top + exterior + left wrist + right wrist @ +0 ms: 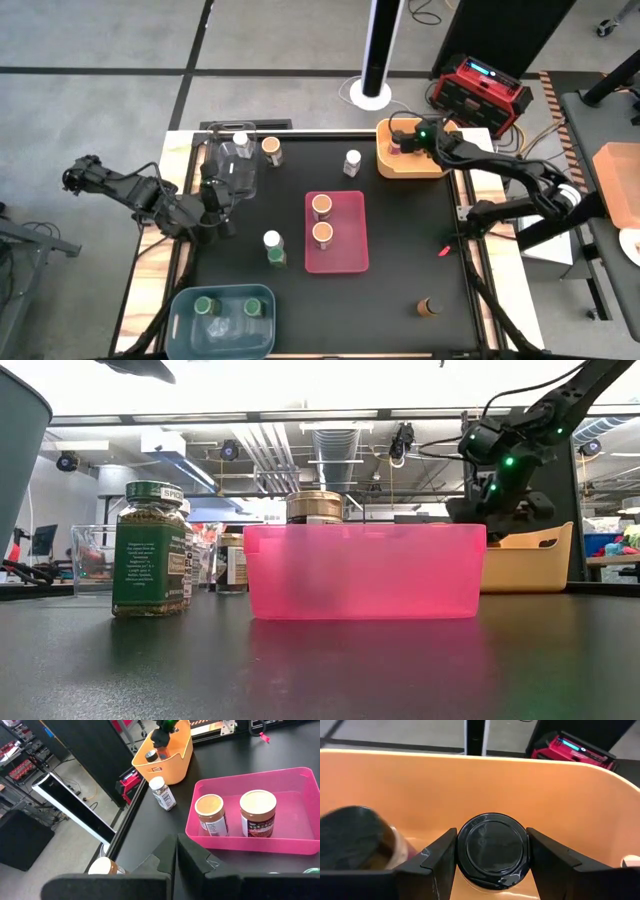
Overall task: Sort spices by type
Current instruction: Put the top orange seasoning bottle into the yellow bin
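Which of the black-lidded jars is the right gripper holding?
The upright black-lidded jar inside the orange bin, clamped between the right gripper fingers. The other dark-lidded jar beside it is also upright but not held.

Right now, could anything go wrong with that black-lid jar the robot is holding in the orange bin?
Maybe two things. The right gripper holds the black-lid jar by its lid only, so it might slip or tilt. Another dark-lid jar already stands upright in the orange bin close beside it, so the lowering jar might bump it or land leaning on it.
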You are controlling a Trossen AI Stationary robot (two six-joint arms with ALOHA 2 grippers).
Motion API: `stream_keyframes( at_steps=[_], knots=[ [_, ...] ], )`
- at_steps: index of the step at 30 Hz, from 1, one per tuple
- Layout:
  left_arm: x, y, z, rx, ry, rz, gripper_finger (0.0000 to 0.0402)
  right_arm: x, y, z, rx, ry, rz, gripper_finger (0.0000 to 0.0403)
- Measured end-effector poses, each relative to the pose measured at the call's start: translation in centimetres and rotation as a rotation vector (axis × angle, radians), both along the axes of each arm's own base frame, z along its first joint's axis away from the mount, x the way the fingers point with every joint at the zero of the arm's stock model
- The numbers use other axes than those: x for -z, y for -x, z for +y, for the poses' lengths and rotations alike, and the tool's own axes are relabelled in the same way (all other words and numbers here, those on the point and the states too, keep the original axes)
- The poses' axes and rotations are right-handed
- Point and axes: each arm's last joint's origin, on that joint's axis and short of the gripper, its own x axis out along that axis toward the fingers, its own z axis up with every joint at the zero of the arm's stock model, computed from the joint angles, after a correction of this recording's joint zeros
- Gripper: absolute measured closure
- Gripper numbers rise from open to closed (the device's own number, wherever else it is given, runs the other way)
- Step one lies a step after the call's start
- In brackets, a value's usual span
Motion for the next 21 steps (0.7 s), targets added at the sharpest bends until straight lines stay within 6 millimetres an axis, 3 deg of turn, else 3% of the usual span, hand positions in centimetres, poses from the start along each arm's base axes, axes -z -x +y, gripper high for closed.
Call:
stream_keyframes(
  at_steps=[7, 13, 21],
  knots=[
    [0.0, 0.0, 0.0, 0.0, 0.0, 0.0, 0.0402, 0.67, 0.04, -0.45, 0.011, -0.014, 0.027, 0.0203],
    [0.0, 0.0, 0.0, 0.0, 0.0, 0.0, 0.0402, 0.61, 0.02, -0.51, 0.021, -0.004, 0.022, 0.0166],
    [-0.02, -0.01, 0.0, 0.0, 0.001, -0.002, 0.0402, 0.47, 0.06, -0.45, 0.013, 0.0, 0.028, 0.0188]
  ],
)
